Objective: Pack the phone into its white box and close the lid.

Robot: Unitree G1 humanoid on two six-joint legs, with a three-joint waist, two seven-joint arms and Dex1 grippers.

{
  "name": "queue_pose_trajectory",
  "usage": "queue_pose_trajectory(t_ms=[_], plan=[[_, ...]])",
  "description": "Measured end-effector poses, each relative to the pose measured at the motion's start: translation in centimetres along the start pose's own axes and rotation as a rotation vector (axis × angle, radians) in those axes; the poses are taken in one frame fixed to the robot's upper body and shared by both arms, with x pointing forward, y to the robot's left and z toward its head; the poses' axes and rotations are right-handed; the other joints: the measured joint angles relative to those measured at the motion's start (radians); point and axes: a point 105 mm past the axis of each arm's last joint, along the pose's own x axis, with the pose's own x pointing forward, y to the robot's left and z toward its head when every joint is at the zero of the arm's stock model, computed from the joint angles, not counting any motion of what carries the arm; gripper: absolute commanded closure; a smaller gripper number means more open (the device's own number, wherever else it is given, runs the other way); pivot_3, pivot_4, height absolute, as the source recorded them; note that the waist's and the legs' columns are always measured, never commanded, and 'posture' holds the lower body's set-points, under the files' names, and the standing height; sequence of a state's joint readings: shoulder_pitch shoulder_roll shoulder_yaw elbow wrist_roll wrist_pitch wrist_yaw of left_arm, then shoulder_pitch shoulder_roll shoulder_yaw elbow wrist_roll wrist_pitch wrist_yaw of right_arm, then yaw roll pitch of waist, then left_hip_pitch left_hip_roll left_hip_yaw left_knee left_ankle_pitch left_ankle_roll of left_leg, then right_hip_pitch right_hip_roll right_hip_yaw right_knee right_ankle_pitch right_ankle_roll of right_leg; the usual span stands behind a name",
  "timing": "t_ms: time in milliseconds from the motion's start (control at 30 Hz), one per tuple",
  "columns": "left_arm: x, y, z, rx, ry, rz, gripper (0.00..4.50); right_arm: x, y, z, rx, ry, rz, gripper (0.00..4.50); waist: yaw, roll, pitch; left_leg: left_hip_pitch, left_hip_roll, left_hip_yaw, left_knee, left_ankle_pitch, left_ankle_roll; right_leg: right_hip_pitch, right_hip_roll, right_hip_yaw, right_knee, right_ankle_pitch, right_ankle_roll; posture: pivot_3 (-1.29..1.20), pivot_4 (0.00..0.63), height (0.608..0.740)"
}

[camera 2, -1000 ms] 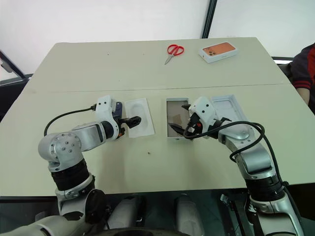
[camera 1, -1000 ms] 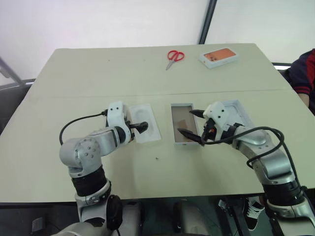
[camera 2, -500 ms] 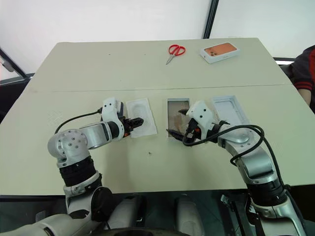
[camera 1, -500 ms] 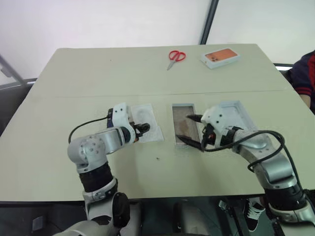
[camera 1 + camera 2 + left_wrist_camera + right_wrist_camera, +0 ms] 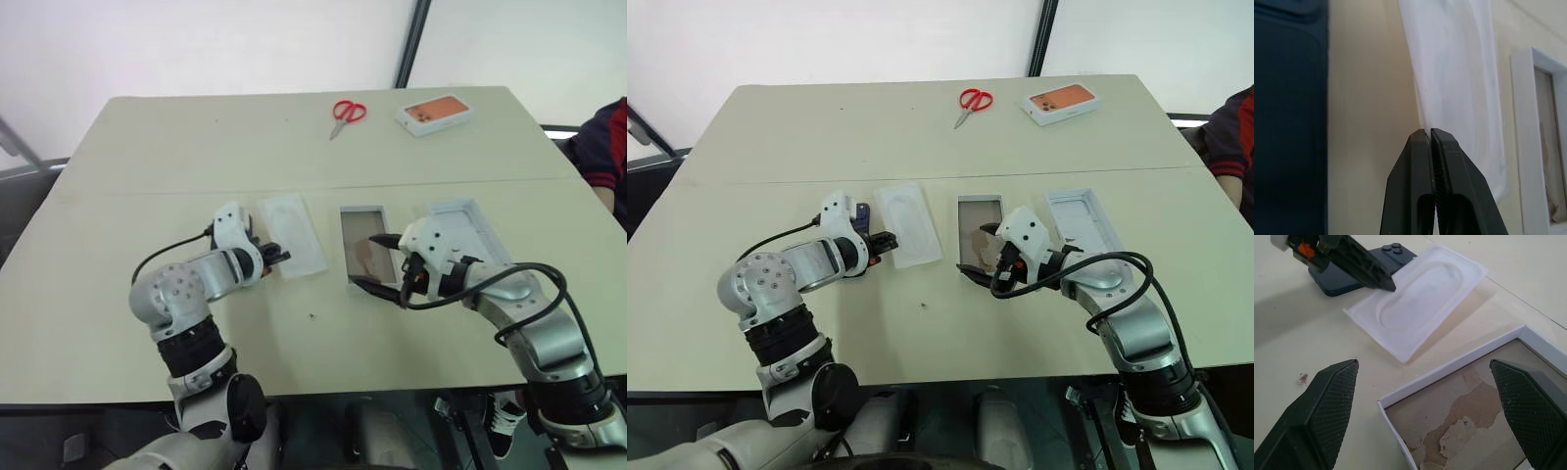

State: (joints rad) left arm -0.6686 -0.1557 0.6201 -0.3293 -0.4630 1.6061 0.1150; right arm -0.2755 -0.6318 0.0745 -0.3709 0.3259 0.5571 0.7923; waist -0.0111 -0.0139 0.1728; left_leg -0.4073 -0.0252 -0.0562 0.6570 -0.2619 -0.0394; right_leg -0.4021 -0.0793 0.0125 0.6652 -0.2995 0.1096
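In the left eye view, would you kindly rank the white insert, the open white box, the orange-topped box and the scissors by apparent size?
1. white insert and white box: too alike to separate.
2. orange-topped box.
3. scissors.
The last two lie farther from the camera, so they may look smaller than they are.

Left gripper has closed on the white insert's edge

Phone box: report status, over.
Left gripper shut on white insert edge. Right gripper open over white box, empty. Phone on table, behind left gripper.
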Motion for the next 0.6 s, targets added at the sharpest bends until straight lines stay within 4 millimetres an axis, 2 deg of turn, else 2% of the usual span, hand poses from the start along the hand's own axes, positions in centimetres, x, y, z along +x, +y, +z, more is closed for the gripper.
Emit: queue_pose_trajectory(t_ms=[100,233,433,600], plan=[[-0.9,0.4,1.7,-0.070,-0.075,-0.029,4.47,-0.4,-0.4,0.0,-0.015,0.016,-0.010,0.00,0.001,0.000,0.000,0.000,0.000,0.000,0.000,0.000,0.000,0.000,0.000,0.000,0.000,0.000,0.000,0.00,0.150,0.740],[-1.2,-0.7,2.1,-0.097,-0.096,-0.142,4.47,-1.5,-1.6,-0.3,-0.047,0.057,-0.040,0.00,0.006,-0.001,0.001,-0.001,0.000,0.000,0.001,0.000,0.000,0.000,-0.001,0.000,0.000,0.000,0.000,0.00,0.150,0.740],[0.1,-4.1,0.2,-0.041,0.030,-0.273,4.47,-3.2,-3.2,-0.7,-0.077,0.101,-0.071,0.00,0.015,-0.002,0.001,-0.001,0.000,-0.001,0.001,0.000,0.000,0.001,-0.001,0.000,0.000,0.000,0.000,0.00,0.150,0.740],[1.2,-4.8,-1.2,-0.058,0.125,-0.293,4.47,-4.7,-4.1,-1.8,-0.070,0.148,-0.115,0.00,0.019,-0.002,0.001,-0.001,0.000,0.000,0.002,0.000,0.000,0.001,-0.001,0.000,0.000,0.000,0.000,0.00,0.150,0.740]])
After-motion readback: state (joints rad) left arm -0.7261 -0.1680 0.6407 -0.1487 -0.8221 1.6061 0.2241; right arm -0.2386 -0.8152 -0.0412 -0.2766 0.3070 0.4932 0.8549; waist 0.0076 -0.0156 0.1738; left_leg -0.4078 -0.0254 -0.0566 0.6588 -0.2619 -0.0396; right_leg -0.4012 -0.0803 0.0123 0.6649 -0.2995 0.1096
